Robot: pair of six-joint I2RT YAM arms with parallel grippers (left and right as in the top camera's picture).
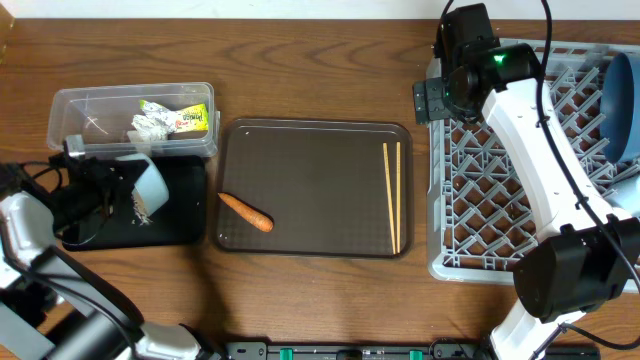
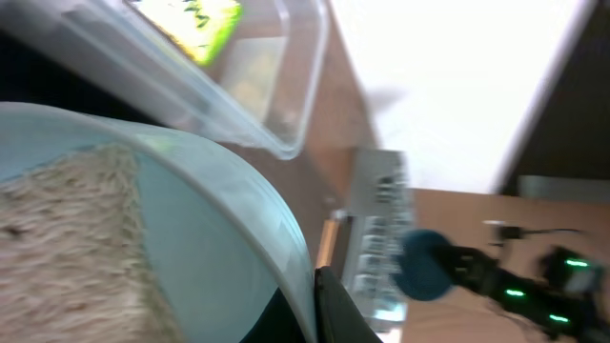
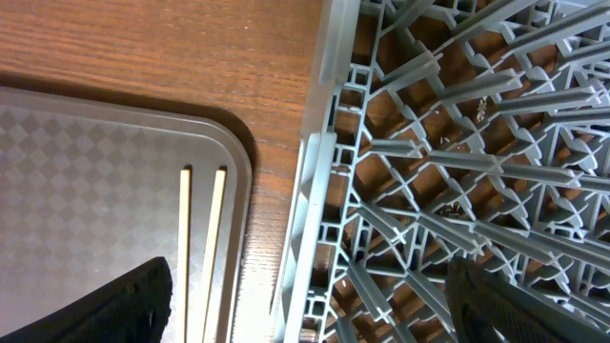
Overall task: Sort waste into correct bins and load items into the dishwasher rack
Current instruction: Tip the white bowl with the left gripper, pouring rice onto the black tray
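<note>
My left gripper (image 1: 125,190) is shut on a light blue cup (image 1: 152,180) and holds it tilted over the black tray (image 1: 185,225). The left wrist view shows the cup (image 2: 210,238) with rice (image 2: 76,238) inside, one finger on its rim. The clear tub (image 1: 80,105) behind holds white paper (image 1: 150,125) and the yellow-green wrapper (image 1: 188,118). The carrot piece (image 1: 246,211) and chopsticks (image 1: 392,195) lie on the brown serving tray (image 1: 310,170). My right gripper (image 1: 435,100) is open and empty over the rack's (image 1: 480,200) left rim. The dark blue dish (image 1: 622,95) stands in the rack.
In the right wrist view the open fingers (image 3: 315,314) straddle the rack's rim (image 3: 319,191), with the chopsticks (image 3: 200,257) just left on the serving tray (image 3: 95,191). Bare wood table lies between the tray and the rack.
</note>
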